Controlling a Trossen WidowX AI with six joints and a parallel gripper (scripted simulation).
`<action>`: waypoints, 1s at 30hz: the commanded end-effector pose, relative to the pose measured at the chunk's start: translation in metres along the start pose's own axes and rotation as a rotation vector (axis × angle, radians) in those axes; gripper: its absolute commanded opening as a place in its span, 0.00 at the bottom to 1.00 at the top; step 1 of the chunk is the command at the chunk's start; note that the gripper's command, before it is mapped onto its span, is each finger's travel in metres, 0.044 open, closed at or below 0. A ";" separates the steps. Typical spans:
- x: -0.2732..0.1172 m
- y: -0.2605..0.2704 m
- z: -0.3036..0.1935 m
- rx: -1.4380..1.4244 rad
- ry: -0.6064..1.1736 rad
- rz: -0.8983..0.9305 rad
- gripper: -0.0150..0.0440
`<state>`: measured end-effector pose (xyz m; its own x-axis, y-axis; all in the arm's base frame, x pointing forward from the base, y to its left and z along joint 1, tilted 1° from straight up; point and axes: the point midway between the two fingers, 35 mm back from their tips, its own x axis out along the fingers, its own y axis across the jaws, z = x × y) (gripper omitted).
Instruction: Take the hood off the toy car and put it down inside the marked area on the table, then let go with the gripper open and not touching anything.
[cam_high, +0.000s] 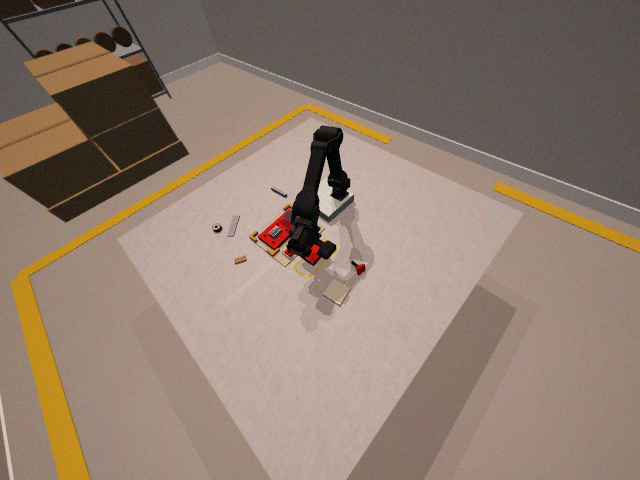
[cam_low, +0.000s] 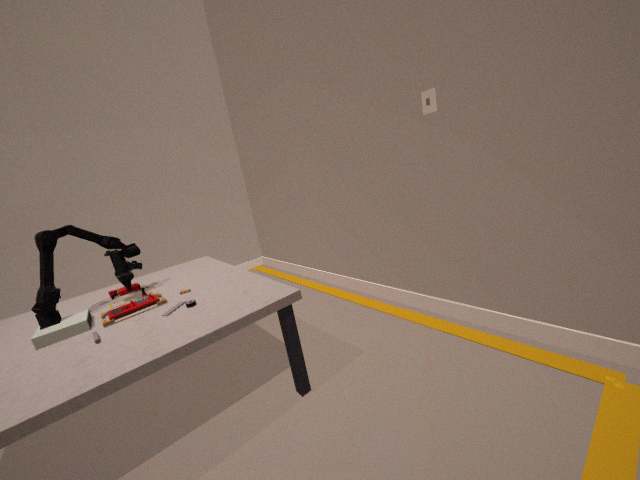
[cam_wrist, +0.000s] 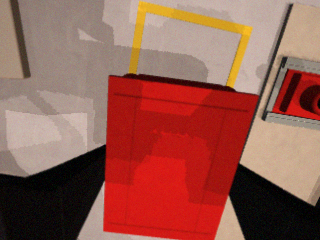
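The toy car's red body (cam_high: 269, 239) (cam_low: 134, 307) lies between orange corner blocks. My gripper (cam_wrist: 169, 159) is shut on the red hood (cam_high: 312, 257) (cam_low: 117, 292) (cam_wrist: 170, 200), with one black finger at each side of it. The hood is off the car, low over the table and roughly level. Whether its underside touches the table cannot be told. The marked area, a yellow outline (cam_high: 300, 272) (cam_wrist: 195, 18), shows beyond the hood's far edge in the wrist view; the hood covers its near part.
A beige square plate (cam_high: 336, 292) (cam_wrist: 10, 45) and a red piece with a black stem (cam_high: 360, 268) lie near the marked area. A grey frame (cam_wrist: 295, 116) sits beside it. An orange block (cam_high: 240, 259), a grey strip (cam_high: 233, 226) and a black wheel (cam_high: 217, 227) lie beyond the car.
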<state>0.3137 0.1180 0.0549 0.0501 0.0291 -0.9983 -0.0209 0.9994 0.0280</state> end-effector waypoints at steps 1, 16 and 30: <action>0.006 -0.001 -0.002 0.006 0.004 -0.004 0.25; 0.019 -0.001 -0.003 0.006 0.004 -0.004 0.25; 0.024 -0.002 -0.004 0.006 0.004 -0.004 0.25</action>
<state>0.3117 0.1174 0.0332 0.0463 0.0277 -0.9985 -0.0208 0.9994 0.0267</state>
